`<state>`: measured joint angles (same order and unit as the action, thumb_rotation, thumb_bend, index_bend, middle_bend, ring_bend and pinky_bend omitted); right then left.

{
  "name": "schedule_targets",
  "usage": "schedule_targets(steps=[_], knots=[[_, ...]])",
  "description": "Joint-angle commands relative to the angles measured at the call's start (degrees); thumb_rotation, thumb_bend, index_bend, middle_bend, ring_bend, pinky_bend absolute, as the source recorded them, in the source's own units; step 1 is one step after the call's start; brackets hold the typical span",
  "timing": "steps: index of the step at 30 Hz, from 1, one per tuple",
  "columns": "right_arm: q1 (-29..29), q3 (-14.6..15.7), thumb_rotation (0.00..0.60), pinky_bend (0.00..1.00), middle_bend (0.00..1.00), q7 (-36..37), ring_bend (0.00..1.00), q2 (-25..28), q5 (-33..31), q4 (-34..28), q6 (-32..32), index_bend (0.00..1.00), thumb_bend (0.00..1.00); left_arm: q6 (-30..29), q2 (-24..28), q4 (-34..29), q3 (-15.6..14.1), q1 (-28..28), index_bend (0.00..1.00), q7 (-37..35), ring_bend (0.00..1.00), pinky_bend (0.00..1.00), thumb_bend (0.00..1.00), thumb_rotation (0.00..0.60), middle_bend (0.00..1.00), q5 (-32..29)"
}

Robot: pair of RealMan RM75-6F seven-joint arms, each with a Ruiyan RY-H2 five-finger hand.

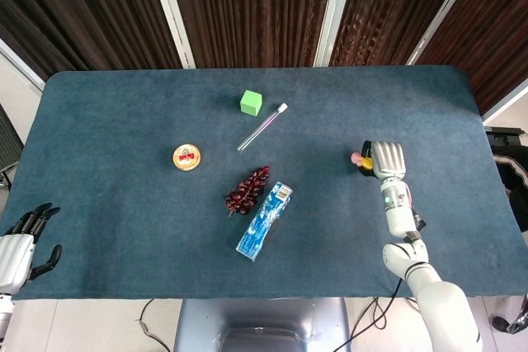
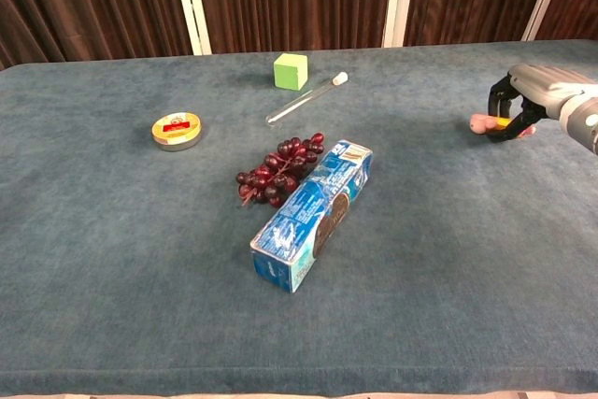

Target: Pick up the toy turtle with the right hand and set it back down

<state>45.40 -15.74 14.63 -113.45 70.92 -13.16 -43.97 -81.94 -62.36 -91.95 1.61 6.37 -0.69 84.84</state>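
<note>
The toy turtle [image 1: 357, 157] [image 2: 480, 122], pink with a yellow shell, lies on the blue cloth at the right side of the table. My right hand [image 1: 386, 157] [image 2: 529, 92] covers it from the right. Its dark fingers curl down around the yellow shell, but the pink head end and part of the shell show. The toy looks to be at table level. My left hand [image 1: 20, 245] hangs off the table's near left corner with fingers apart and nothing in it; the chest view does not show it.
A blue carton [image 1: 266, 209] [image 2: 313, 214] and a bunch of dark grapes [image 1: 247, 190] [image 2: 278, 168] lie mid-table. Farther back are a test tube [image 1: 262, 127], a green cube [image 1: 252, 102] and a round tin [image 1: 186, 157]. The table's right edge [image 1: 495, 171] is near my right hand.
</note>
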Motion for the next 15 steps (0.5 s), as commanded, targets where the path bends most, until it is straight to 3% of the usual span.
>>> schedule_targets(steps=[1,8,15], knots=[[-0.06,0.03,0.6,1.0,0.72,-0.05,1.0,-0.13,0.1,0.26,-0.16,0.84,1.0,0.05,0.01,-0.06,0.03,0.03,0.17,0.06,0.15,0.4,0.41,0.6,0.1,-0.06],[-0.76,1.21,0.6,1.0,0.72,-0.32,1.0,-0.73,1.76,0.71,-3.0,0.71,1.0,0.03,-0.07,-0.1,0.02,0.02,0.17,0.31,0.16,0.4,0.41,0.6,0.1,-0.1],[-1.81,2.69,0.6,1.0,0.72,3.57,1.0,0.2,3.82,-1.22,-5.1,0.71,1.0,-0.12,-0.13,-0.14,0.02,-0.03,0.17,0.4,0.16,0.4,0.41,0.6,0.1,-0.02]])
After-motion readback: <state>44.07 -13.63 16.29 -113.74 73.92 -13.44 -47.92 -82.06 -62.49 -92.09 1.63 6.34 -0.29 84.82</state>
